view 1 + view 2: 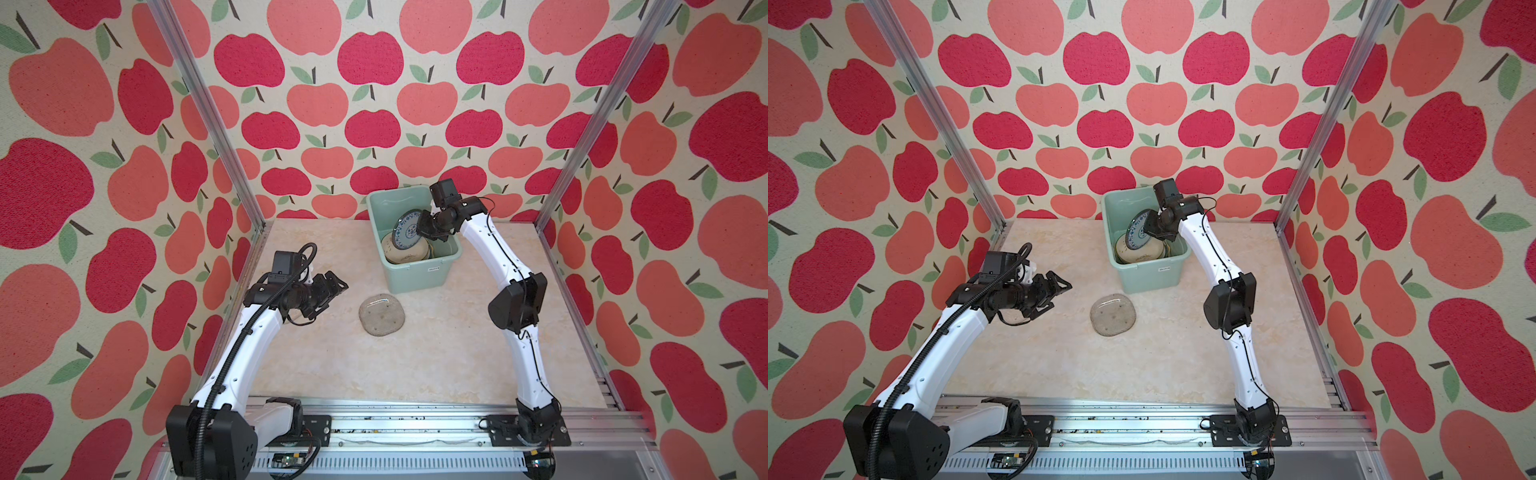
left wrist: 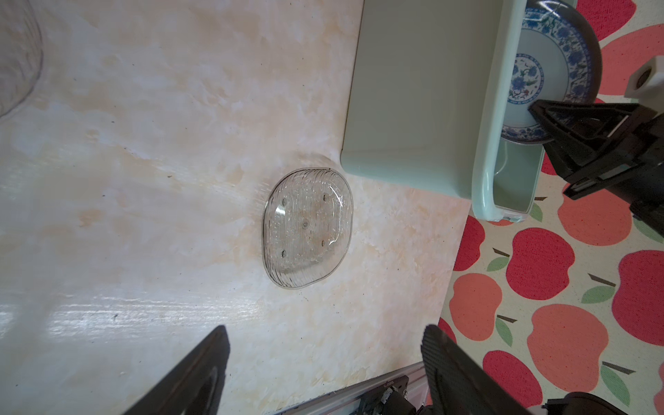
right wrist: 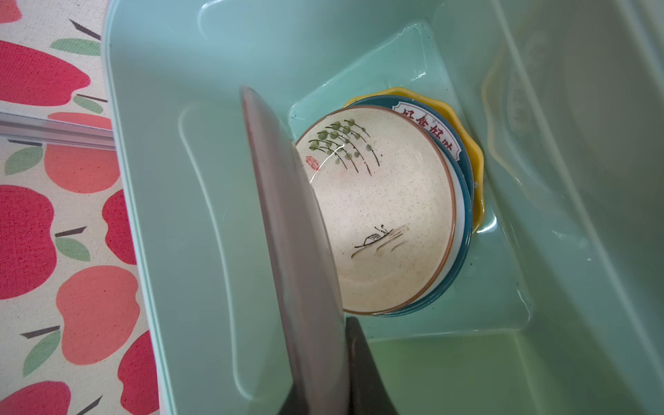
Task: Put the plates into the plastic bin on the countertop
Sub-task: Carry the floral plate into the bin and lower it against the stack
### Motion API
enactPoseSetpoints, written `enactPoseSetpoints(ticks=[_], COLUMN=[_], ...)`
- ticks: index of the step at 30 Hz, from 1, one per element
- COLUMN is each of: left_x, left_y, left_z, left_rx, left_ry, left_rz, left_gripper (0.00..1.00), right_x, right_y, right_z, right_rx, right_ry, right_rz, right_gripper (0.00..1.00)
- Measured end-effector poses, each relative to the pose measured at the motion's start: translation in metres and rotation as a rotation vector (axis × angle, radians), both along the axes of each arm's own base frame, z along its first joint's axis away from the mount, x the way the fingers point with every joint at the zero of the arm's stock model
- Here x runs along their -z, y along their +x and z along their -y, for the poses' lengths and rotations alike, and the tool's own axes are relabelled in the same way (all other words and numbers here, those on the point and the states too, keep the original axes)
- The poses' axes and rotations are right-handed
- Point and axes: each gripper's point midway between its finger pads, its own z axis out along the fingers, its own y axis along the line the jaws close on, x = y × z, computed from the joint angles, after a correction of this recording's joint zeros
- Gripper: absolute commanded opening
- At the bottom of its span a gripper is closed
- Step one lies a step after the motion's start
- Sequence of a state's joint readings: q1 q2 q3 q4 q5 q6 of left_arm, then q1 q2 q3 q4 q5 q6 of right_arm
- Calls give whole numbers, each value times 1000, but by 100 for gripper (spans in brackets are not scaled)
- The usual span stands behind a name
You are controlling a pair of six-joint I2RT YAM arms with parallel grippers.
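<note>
1. Edge-on, the blue-patterned plate point(image 3: 287, 233) is a narrow strip left of centre in my right wrist view. My right gripper point(image 1: 424, 226) is clamped on its rim and holds it tilted over the stack in the plastic bin point(image 1: 415, 278).
2. Stack below it: cream plate with plant drawing point(image 3: 377, 215) on top, then a teal-rimmed plate point(image 3: 463, 172), then a yellow scalloped plate point(image 3: 478, 158).
3. My left gripper point(image 1: 334, 297) hovers above the countertop point(image 1: 415, 365), fingers spread wide, holding nothing.
4. One clear glass plate point(image 1: 382, 315) lies flat on the countertop, between my left gripper and the bin, just short of the bin's front wall.
</note>
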State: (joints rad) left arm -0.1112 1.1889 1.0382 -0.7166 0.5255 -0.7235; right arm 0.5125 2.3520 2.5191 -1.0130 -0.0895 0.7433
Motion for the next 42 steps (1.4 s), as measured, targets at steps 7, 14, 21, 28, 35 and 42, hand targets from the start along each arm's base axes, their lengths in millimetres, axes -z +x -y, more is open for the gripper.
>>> enactPoseSetpoints(ticks=[7,14,21,28,35,42], left_x=[12,12,3,2,-2,1], left_y=[5,5,9,9,10,8], left_z=[2,2,2,3,7,12], left_rx=[2,2,2,5,12,22], left_ry=[-4,-4,-5,-6,-10,-11], left_rz=[-41,-40,-19,-16,-13,-35], left_gripper=[86,86,86,86,86,86], right_x=[32,55,70,81,89,91], right_y=[11,20,22,24,24,25], right_z=[-6,-13,-14,-14,-12,-9], right_rx=[25,40,49,52,59,66], right_ry=[-2,4,-2,-5,-17,-34], right_rz=[-34,-49,-71,-72,-80,-75], right_gripper=[0,2,10,18,22,31])
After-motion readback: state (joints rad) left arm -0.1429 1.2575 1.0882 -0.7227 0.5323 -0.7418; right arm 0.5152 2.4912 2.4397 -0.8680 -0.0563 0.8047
